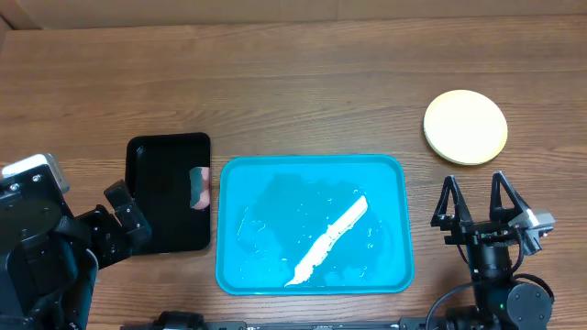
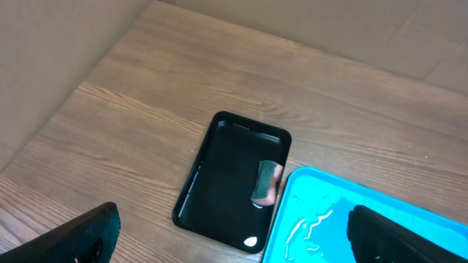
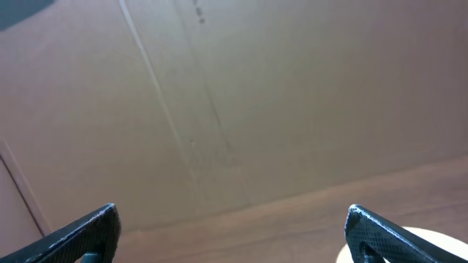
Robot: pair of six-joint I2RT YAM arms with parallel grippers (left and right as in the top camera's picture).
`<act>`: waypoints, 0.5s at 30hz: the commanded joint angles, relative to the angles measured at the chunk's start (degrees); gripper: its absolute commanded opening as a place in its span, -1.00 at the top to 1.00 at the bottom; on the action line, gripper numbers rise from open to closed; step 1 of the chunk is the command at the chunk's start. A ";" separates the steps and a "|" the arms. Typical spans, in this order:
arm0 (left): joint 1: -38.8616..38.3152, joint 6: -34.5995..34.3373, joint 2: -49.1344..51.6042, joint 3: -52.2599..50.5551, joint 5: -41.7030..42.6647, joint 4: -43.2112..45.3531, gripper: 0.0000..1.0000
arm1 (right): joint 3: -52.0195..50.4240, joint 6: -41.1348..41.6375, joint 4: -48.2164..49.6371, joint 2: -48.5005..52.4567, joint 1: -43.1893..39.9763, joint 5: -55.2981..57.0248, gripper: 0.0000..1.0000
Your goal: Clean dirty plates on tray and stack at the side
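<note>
By my judgement the work is at its end or very near it. The tray (image 1: 313, 165) lies at the middle of the near edge of the table and carries no plate. Its floor shows only wet-looking ripples and one pale slanted streak (perhaps glare, I cannot tell). The plates (image 1: 465, 126) stand as a stack toward the right edge, well apart from the tray. Only the top one shows, round and pale yellow, and I see no scribble on it. How many lie under it I cannot tell.

The left gripper (image 1: 128, 213) hovers near the left edge, its fingers spread wide with nothing between them. The right gripper (image 1: 475, 183) is near the right corner of the near edge, just on the near side of the stack, also wide apart and empty.

A small pink-and-green sponge (image 2: 267, 182) rests in the black tray (image 2: 219, 161), which sits just left of the turquoise one.

The next move probably calls only for checking the stack and parking both arms.
</note>
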 commanded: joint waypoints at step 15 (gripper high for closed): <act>0.00 -0.81 -0.15 0.02 -0.74 0.04 -0.99 | -9.88 -0.17 15.56 -0.68 0.13 0.48 -0.99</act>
